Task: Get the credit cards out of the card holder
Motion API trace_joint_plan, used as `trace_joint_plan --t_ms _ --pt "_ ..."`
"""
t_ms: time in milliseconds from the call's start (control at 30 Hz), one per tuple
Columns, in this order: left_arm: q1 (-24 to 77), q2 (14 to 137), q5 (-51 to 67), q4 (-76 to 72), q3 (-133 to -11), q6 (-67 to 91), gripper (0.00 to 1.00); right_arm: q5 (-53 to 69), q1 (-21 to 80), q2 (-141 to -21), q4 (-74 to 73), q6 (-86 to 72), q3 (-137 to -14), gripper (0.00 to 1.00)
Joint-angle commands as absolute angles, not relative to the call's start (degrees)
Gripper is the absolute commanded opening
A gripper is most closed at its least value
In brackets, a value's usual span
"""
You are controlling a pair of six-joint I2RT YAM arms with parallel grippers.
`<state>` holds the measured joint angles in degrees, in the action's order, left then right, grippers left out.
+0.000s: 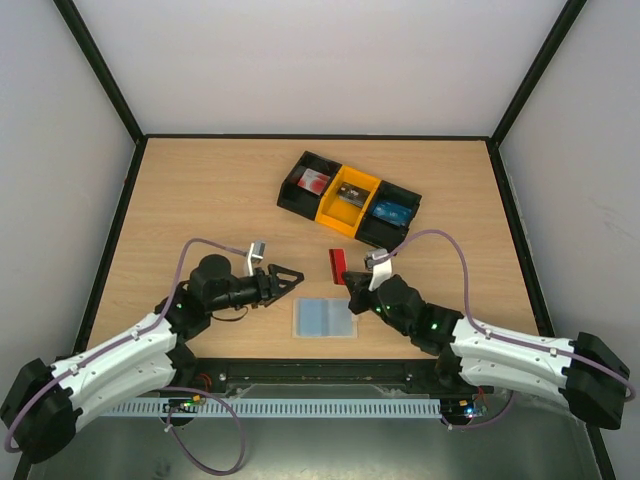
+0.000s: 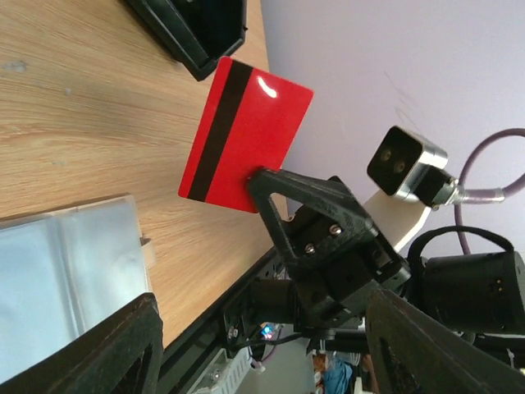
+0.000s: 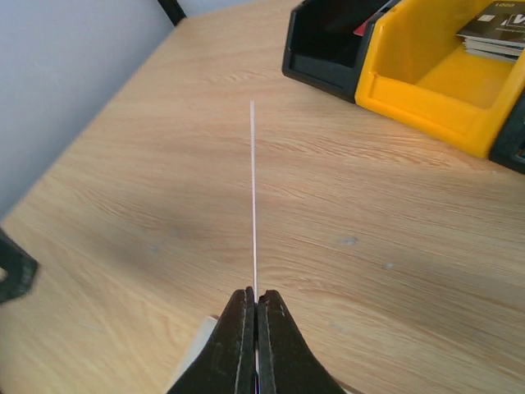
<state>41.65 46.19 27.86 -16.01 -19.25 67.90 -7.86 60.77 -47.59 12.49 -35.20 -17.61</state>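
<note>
Progress: one red credit card (image 2: pixel 246 135) was out of the card holder (image 1: pixel 325 318) and off the desk (image 1: pixel 200 200), clamped by a lower corner in the right gripper (image 3: pixel 256 310), whose jaws were pressed together on it. Left gripper (image 1: pixel 290 274) hovered just left of the card, jaws apart, nothing between them.

The holder lay flat on the desk near the arm bases, between the two grippers and untouched. It looked pale and bluish through the plastic; whether more cards remained inside, could not tell. Judged at least one card done, and setting it down left to do.

Orientation: the card stood on edge, faces upright, striped side turned to the left gripper. Its long axis appeared to run out of the right gripper's tips, away from the bases toward the black-and-yellow tray (image 1: pixel 348 198). The holder's long axis ran left–right across the desk.
</note>
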Motion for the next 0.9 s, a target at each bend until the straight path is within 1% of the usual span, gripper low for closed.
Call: trace_joint_plan --t_ms 0,67,133,300,567,867 --pt "41.0 43.6 24.9 -11.8 -21.1 72.1 0.68 -11.2 61.4 -50.0 15.1 -22.9 -19.0 0.02" --pt "40.7 42.3 24.2 -10.9 -20.9 74.1 0.68 -11.3 62.3 -50.5 17.0 -17.6 -18.8 0.02" --pt "40.6 41.5 23.3 -10.9 -20.5 77.2 0.66 -12.3 63.7 -51.0 18.6 -12.6 -18.8 0.02" --pt "40.6 40.6 22.5 -11.9 -20.1 82.2 0.59 -21.5 70.4 -55.0 19.7 -0.9 -20.6 0.02" --pt "40.6 42.5 23.7 -13.1 -20.7 84.5 0.54 -31.1 78.5 -63.6 22.2 8.9 -25.0 0.02" --pt "40.6 43.4 24.4 -13.1 -20.4 84.5 0.48 -37.6 84.5 -69.4 22.9 13.0 -28.3 0.02"
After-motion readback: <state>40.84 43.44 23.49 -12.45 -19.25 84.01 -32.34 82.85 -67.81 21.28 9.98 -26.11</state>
